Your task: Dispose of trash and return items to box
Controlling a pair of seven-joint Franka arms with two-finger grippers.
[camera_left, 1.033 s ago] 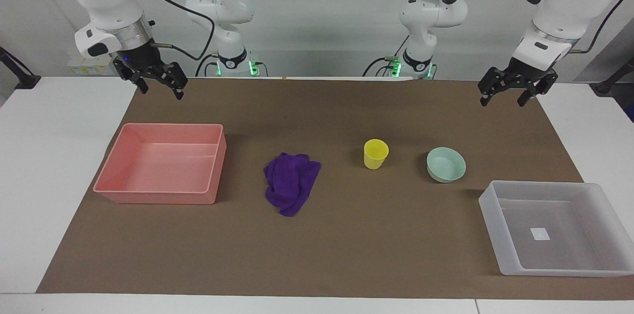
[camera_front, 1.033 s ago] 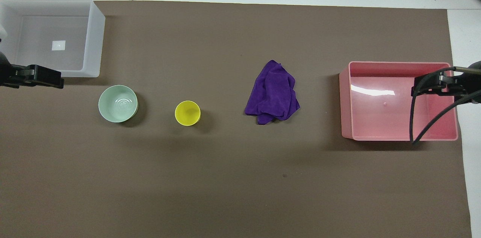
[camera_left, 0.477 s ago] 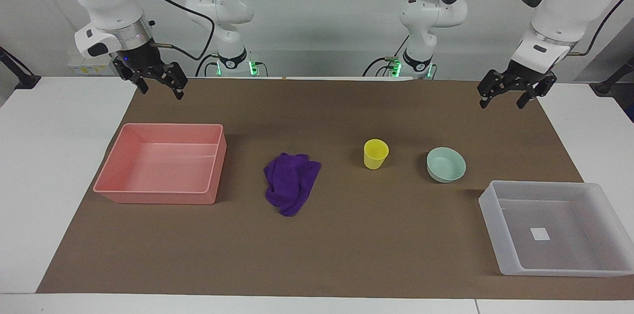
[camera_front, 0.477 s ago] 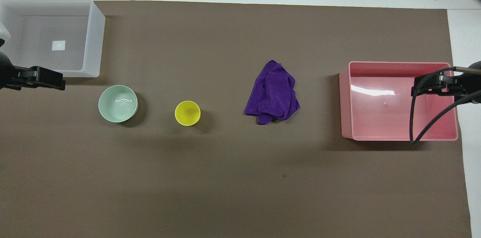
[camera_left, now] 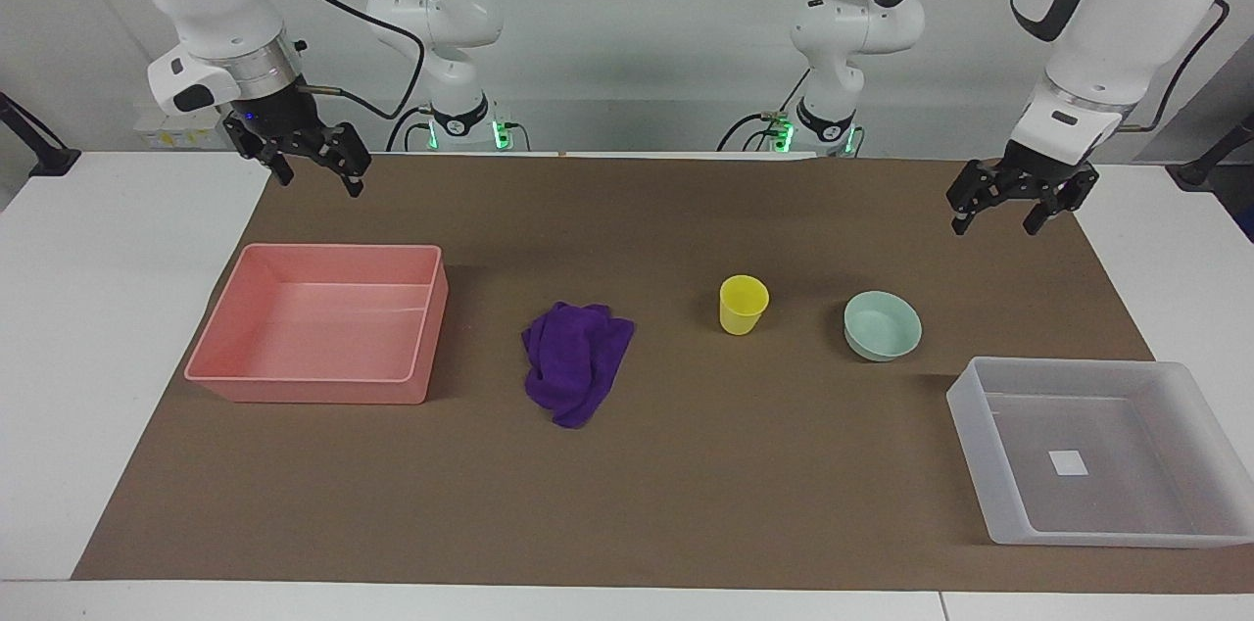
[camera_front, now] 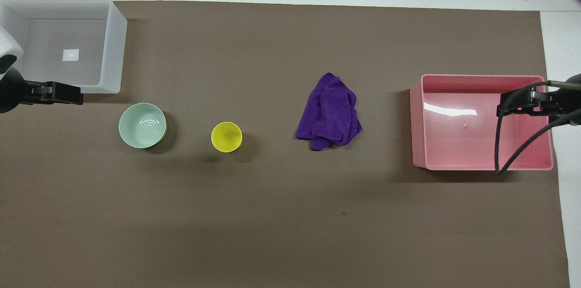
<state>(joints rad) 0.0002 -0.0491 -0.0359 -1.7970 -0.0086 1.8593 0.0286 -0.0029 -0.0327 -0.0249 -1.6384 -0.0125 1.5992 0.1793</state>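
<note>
Rag [camera_left: 577,362] lies crumpled on the brown mat [camera_left: 627,523] at mid-desk, between the pink tray [camera_left: 428,332] toward the right arm's end and the cup [camera_left: 744,304]. Beside the cup, toward the left arm's end, sits the bowl [camera_left: 883,324]; the box [camera_left: 980,445] stands farther from the robots than the bowl, empty but for its label [camera_left: 1068,462]. Left end effector [camera_left: 1009,208] hangs over the mat by the bowl, fingers spread. Right end effector [camera_left: 312,166] hangs over the pink tray, fingers spread.
</note>
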